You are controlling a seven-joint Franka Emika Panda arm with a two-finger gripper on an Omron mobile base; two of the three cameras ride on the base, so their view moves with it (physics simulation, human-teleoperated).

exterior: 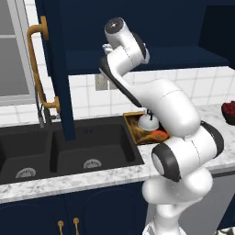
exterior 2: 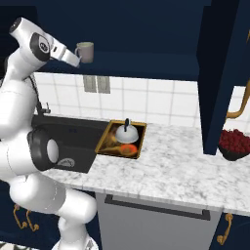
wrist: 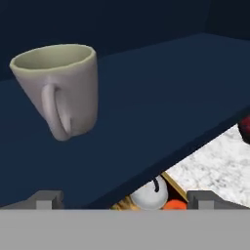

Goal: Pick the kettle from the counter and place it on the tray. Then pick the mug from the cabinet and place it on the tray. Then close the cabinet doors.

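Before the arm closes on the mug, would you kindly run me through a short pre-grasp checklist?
1. Kettle already on the tray: ok.
2. Mug standing on the cabinet shelf, handle facing the hand camera: ok.
3. End effector open: ok.
4. Mug between the fingers: not ok, it sits off to one side.
5. Cabinet doors open for reach: ok.
6. Free tray space for the mug: cannot tell.

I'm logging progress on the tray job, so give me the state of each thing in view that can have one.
kettle: upright in the tray, set down.
tray: on the counter beside the sink, holding the kettle.
mug: on the cabinet shelf, not gripped.
cabinet doors: open.
gripper: open, empty, raised at the shelf, short of the mug.
sink: empty of dishes.
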